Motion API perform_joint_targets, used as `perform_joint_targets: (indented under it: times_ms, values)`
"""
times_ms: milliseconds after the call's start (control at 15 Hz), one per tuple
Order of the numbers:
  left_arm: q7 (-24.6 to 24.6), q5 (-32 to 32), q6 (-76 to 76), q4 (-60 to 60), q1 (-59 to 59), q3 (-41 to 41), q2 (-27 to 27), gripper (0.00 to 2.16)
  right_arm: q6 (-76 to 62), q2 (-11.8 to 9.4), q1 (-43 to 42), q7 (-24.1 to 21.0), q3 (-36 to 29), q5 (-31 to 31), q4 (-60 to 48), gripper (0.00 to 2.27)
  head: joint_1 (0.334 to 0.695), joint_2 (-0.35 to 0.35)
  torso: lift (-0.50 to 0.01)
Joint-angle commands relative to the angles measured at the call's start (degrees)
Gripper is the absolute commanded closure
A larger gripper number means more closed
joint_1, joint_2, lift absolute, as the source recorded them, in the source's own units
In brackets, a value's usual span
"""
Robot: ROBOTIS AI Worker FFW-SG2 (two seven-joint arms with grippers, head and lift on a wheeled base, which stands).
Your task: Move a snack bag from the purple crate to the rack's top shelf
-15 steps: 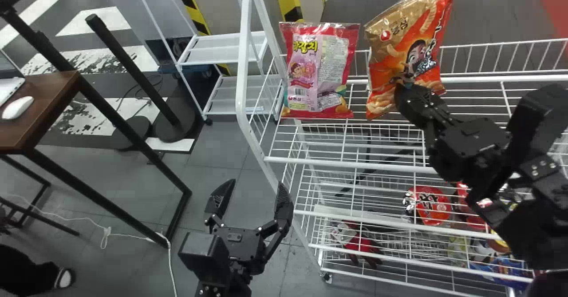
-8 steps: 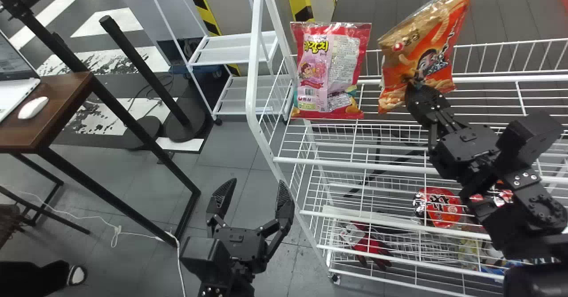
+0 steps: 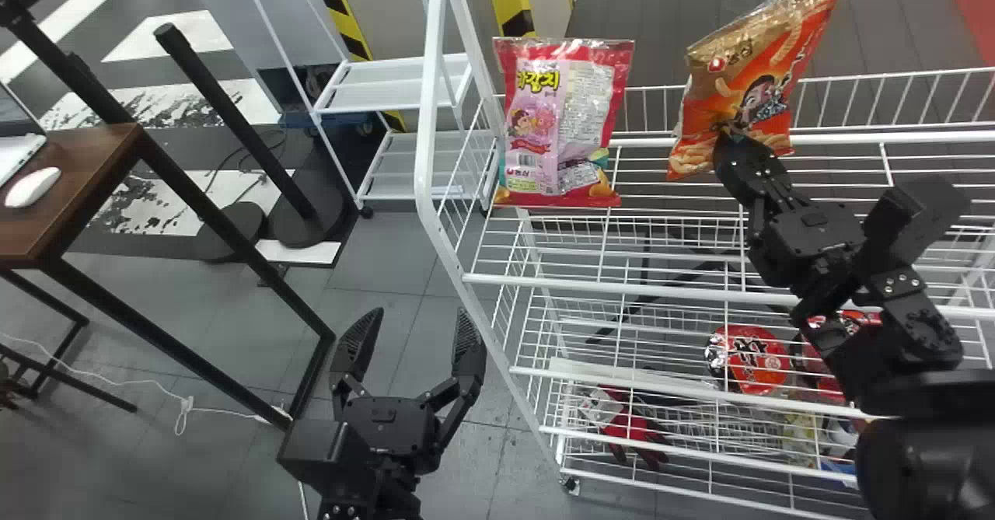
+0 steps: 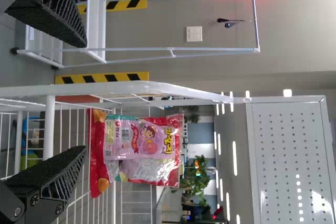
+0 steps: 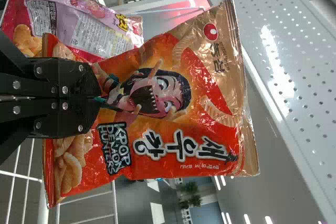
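Your right arm is extended over the rack's top shelf (image 3: 622, 287), and its gripper (image 3: 732, 137) has the orange snack bag (image 3: 711, 100) pinched near the lower part, the bag leaning. Your left gripper (image 3: 420, 314) is spread wide, beside the rack. Compared with one second ago, the orange bag has moved further from the pink bag (image 3: 536, 116), to the right and toward the back.

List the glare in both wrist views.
Right wrist view: streaks on the pale perforated panel, small glints on the orange-and-gold plastic snack bag; left wrist view: glints on the red-and-pink plastic snack bag, bright white ceiling strips.
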Motion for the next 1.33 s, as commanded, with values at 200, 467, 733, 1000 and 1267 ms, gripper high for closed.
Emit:
perform_joint_targets:
  times_ms: [200, 467, 733, 1000, 1267]
  values:
    - [0.6, 0.1, -1.7, 0.9, -0.1, 0.0, 0.1, 0.13, 4.1, 0.1, -2.8, 1.6, 2.5, -4.3, 2.8, 1.72, 0.695, 0.329, 0.0]
    - [1.3, 0.1, -3.5, 1.0, 0.5, -0.1, 0.2, 0.13, 5.9, 0.1, -3.6, 1.6, 4.2, -7.3, 2.8, 1.72, 0.695, 0.348, 0.0]
    - [1.4, 0.0, -4.2, 1.0, 1.1, -0.1, 0.2, 0.13, 7.4, 0.1, -5.7, 1.1, 6.0, -9.6, 3.1, 1.72, 0.695, 0.35, 0.0]
    - [2.0, 0.0, -5.1, 1.5, 1.3, -0.1, 0.3, 0.13, 8.9, 0.1, -7.6, -0.4, 7.0, -10.7, 5.1, 1.72, 0.695, 0.35, 0.0]
    - [2.0, 0.0, -5.9, 1.9, 1.3, -0.1, 0.3, 0.13, 8.9, 0.1, -9.2, -1.0, 7.1, -11.8, 8.0, 1.72, 0.695, 0.35, 0.0]
